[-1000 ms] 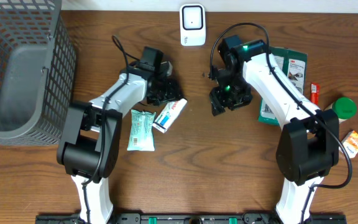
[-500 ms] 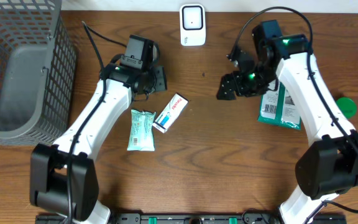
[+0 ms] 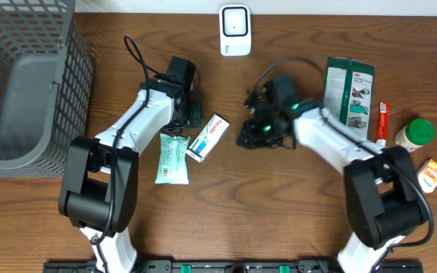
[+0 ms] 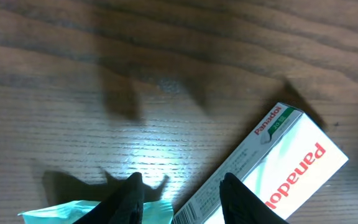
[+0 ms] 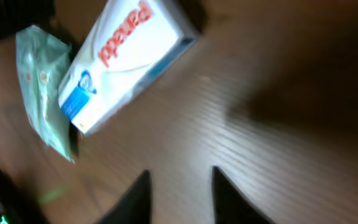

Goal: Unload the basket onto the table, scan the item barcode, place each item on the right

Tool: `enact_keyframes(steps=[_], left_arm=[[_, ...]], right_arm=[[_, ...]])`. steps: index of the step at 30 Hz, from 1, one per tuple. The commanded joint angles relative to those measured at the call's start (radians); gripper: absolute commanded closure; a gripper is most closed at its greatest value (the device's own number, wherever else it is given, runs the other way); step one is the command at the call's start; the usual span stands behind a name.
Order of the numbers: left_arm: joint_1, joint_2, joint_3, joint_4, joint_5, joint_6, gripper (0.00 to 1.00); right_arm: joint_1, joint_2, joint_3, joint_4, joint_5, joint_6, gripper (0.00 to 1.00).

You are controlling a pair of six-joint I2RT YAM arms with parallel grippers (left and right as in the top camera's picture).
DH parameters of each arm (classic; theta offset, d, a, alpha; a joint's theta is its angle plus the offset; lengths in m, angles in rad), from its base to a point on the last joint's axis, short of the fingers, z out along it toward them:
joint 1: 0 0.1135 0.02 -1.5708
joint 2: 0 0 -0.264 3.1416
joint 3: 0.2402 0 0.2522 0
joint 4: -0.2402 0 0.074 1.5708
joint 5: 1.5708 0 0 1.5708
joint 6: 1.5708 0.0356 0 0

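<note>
A white Panadol box (image 3: 209, 137) lies flat on the wooden table, with red lettering and a barcode on its side. It shows in the left wrist view as the Panadol box (image 4: 284, 158) and in the right wrist view as the Panadol box (image 5: 126, 62). My left gripper (image 3: 193, 115) hovers just behind the box's left end, open, with its fingertips (image 4: 132, 196) over the box edge and a teal packet. My right gripper (image 3: 249, 138) is open and empty to the right of the box, over bare wood, with dark fingertips (image 5: 227, 198) pointing toward it. The white scanner (image 3: 234, 30) stands at the back centre.
A teal packet (image 3: 172, 158) lies beside the box on its left. A grey mesh basket (image 3: 74, 68) fills the far left. At the right are a green bag (image 3: 350, 91), a red tube (image 3: 382, 121), a green-lidded jar (image 3: 416, 134) and a small orange box (image 3: 432, 173).
My right gripper has swung left from beside the green bag to just right of the Panadol box. My left gripper has shifted slightly to the left.
</note>
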Motion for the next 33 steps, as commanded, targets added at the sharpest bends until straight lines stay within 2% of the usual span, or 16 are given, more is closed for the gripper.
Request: enact_keyframes(steps=[1,5,9,13,18,24,29,33], left_arm=[[-0.006,0.016,-0.011,-0.013,0.012,0.024,0.58],[-0.019,0.016,-0.011,-0.043,0.013,0.024,0.58],[-0.055,0.016,-0.011,-0.054,0.012,0.024,0.58],[-0.091,0.016,-0.011,-0.038,0.011,0.024,0.58],[-0.101,0.016,-0.011,-0.023,0.012,0.024,0.58],[-0.135,0.016,-0.011,-0.026,0.017,0.042,0.58],[-0.167,0.016,-0.011,0.014,0.119,0.117,0.58],[-0.173,0.005,0.004,0.026,0.106,0.121,0.59]], right_arm=[[0.055,0.001,-0.079,0.1,0.042,0.203,0.91],[0.096,0.002,-0.151,0.238,0.055,0.273,0.99],[0.108,0.002,-0.187,0.333,0.078,0.272,0.99],[0.106,0.002,-0.192,0.348,0.149,0.272,0.99],[0.106,0.002,-0.192,0.401,0.149,0.271,0.99],[0.088,0.002,-0.192,0.382,0.166,0.243,0.99],[0.048,0.001,-0.192,0.34,0.179,0.24,0.99],[0.013,0.001,-0.192,0.304,0.174,0.215,0.99]])
